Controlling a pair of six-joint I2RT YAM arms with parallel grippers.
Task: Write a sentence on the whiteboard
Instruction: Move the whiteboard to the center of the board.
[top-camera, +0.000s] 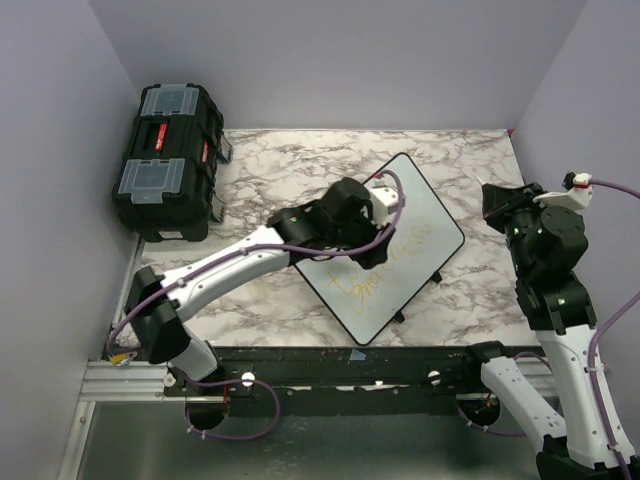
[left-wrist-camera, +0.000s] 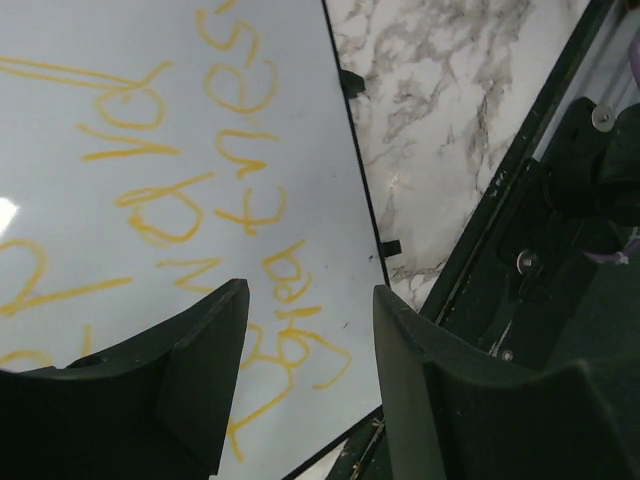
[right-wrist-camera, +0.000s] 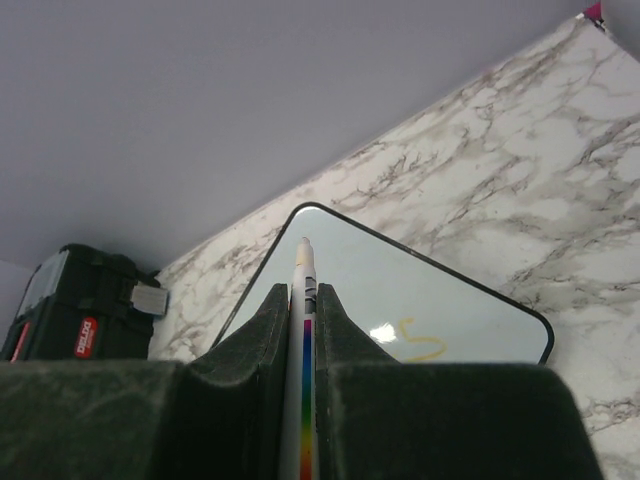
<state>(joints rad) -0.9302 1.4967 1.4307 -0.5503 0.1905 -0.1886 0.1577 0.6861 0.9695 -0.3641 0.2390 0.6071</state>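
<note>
The whiteboard (top-camera: 425, 215) lies tilted on the marble table, with the yellow-orange sentence (top-camera: 388, 265) across most of it. My left gripper (top-camera: 373, 248) hovers over that writing. In the left wrist view it (left-wrist-camera: 310, 292) is open with nothing between its fingers, and the sentence (left-wrist-camera: 165, 205) and whiteboard (left-wrist-camera: 300, 150) lie beneath. My right gripper (top-camera: 497, 205) is off the board's right edge. In the right wrist view it (right-wrist-camera: 303, 292) is shut on a white marker (right-wrist-camera: 304, 262) with a rainbow stripe, tip pointing toward the whiteboard (right-wrist-camera: 450, 295).
A black toolbox (top-camera: 167, 160) stands at the table's far left corner, also seen as the toolbox (right-wrist-camera: 80, 305) in the right wrist view. A black rail (top-camera: 350, 365) runs along the near edge. Walls close in the table on three sides.
</note>
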